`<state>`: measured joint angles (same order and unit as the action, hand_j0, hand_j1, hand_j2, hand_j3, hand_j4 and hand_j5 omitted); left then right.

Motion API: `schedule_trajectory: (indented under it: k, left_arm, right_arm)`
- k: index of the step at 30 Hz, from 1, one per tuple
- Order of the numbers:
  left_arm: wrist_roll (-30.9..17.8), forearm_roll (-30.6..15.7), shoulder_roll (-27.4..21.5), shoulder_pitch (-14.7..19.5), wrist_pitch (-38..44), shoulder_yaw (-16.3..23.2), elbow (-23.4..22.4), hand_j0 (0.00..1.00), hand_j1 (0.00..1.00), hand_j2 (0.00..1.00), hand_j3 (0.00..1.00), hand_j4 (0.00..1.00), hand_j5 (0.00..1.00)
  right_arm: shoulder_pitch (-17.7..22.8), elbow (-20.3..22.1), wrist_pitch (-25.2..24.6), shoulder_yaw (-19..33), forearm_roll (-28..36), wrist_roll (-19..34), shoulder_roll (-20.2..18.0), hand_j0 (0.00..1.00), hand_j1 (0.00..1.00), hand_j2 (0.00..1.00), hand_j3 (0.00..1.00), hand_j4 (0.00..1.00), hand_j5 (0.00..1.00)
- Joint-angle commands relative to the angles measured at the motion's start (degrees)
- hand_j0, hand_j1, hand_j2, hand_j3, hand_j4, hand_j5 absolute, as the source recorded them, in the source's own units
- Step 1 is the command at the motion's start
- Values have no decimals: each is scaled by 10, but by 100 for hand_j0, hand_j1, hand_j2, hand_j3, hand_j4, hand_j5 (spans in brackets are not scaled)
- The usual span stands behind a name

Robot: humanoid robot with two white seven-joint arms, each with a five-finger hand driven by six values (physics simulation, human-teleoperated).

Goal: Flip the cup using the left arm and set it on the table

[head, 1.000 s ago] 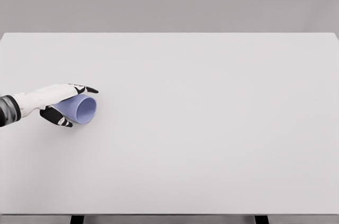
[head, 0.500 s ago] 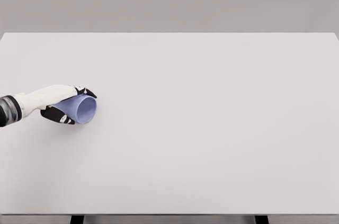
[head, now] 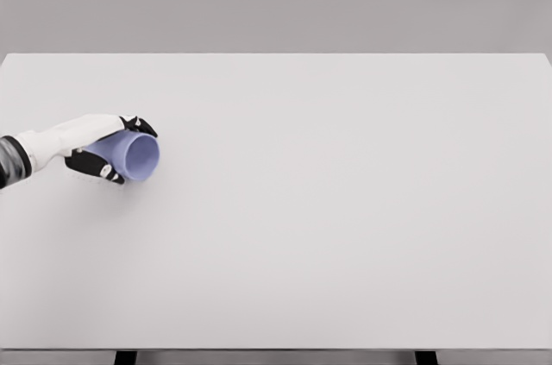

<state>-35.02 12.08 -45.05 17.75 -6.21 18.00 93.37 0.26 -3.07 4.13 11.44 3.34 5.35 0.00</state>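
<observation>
While lying sideways, one cup point(head: 136, 158) sits in left-hand fingers point(head: 138, 126).

You face a bare simulated test bench: one plain white table point(head: 345, 235) edge to edge, grey backdrop.

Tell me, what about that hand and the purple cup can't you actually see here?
- Head view: the cup lies sideways with its mouth facing right; its closed end is hidden inside the left hand.
- Whether the cup touches the table or is just lifted cannot be told.
- The left arm is cut off by the picture's left edge.
- The right arm is out of view.
</observation>
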Motion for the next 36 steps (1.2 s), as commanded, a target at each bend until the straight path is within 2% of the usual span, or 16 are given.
schedule_trajectory:
  k: [1,7,8,11,18,25,29,33,36]
  left_arm:
    - [0,-12,8,0,1,-17,0,62,62,62,62,62,62]
    - [0,-97,12,14,1,-21,-17,63,63,63,63,63,63]
    - [0,-103,15,14,0,-26,-20,63,63,63,63,63,63]
    - [0,-108,68,11,0,-66,-47,63,63,63,63,63,63]
    - [0,-129,107,8,-1,-95,-78,64,64,64,64,64,64]
    - [0,-195,146,6,-8,-104,-122,64,64,64,64,64,64]
    - [0,-200,167,5,-10,-114,-138,65,65,65,65,65,65]
    - [0,-226,175,5,-13,-115,-155,65,65,65,65,65,65]
    - [0,-243,185,4,-54,-115,-180,65,65,65,65,65,65]
  right_arm:
    - [0,0,0,1,0,0,0,100,100,100,100,100,100]
    - [0,0,0,0,0,0,0,100,100,100,100,100,100]
    - [0,0,0,0,0,0,0,100,100,100,100,100,100]
    - [0,0,0,0,0,0,0,100,100,100,100,100,100]
    - [0,0,0,0,0,0,0,100,100,100,100,100,100]
    - [0,0,0,1,0,0,0,100,100,100,100,100,100]
    - [0,0,0,0,0,0,0,100,100,100,100,100,100]
    - [0,0,0,0,0,0,0,100,100,100,100,100,100]
    - [0,0,0,0,0,0,0,100,100,100,100,100,100]
